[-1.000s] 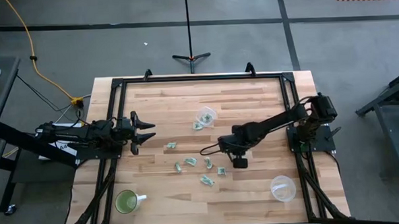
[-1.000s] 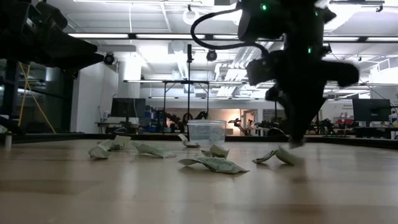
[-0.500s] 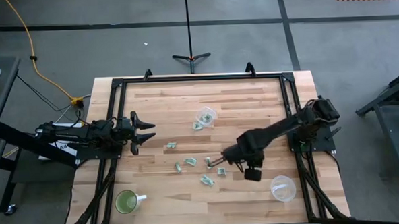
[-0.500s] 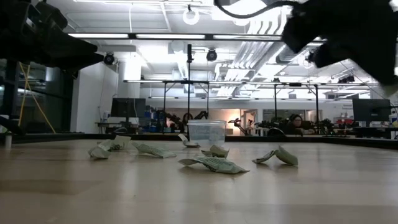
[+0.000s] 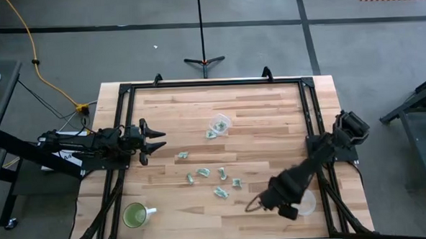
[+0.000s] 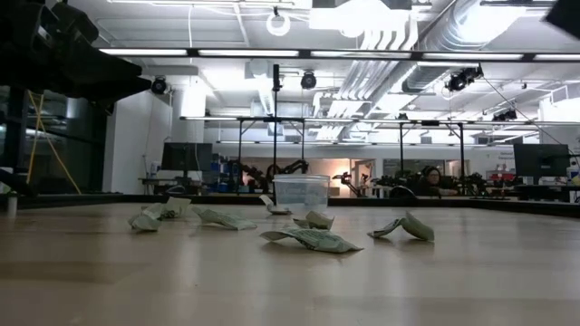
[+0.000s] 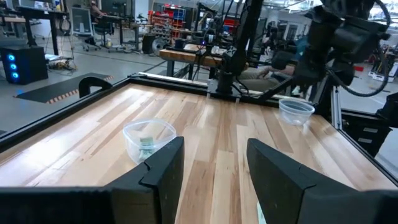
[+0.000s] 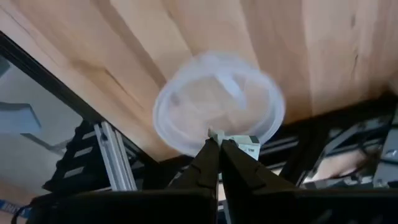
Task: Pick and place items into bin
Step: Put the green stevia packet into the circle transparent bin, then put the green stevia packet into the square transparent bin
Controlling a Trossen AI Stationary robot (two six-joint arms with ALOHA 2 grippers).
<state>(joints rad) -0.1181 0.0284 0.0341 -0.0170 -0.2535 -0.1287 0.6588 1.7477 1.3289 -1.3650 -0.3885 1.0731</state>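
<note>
Right gripper [image 8: 219, 144] over the near-right part of the table [image 5: 270, 110], fingers pinched on a pale green-and-white scrap [image 8: 239, 144], just above the clear round bin [image 8: 217, 102]. Bin near the table's near-right corner. Left gripper [image 5: 156, 140] at the left edge, fingers partly open, holding nothing. Six more scraps [image 5: 221, 192] loose around mid-table, between the two arms. Second clear container [image 5: 217, 123] farther back near the middle, one scrap inside. Green mug [image 5: 136, 215] at the near-left corner, apart from the scraps.
</note>
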